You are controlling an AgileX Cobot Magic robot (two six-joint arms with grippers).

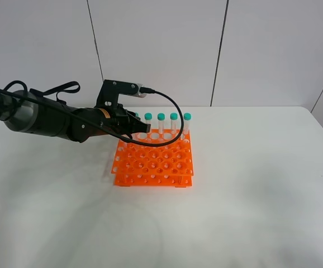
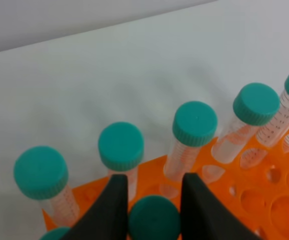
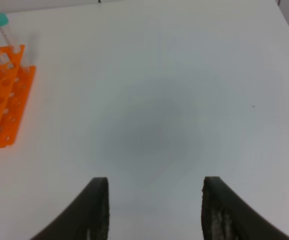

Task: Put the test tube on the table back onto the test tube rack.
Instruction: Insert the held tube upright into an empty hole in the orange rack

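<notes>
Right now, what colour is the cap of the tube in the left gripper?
Teal green, matching the others; the cap shows best in the left wrist view, between the left gripper's fingers.

gripped test tube [image 2: 153, 219] cut off below cap, right arm unseen overhead

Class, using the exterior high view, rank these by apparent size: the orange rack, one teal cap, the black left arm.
1. Black left arm, though nearer the camera, so unsure against the rack.
2. Bright orange plastic test tube rack.
3. Teal screw cap, clearly smallest.
</notes>
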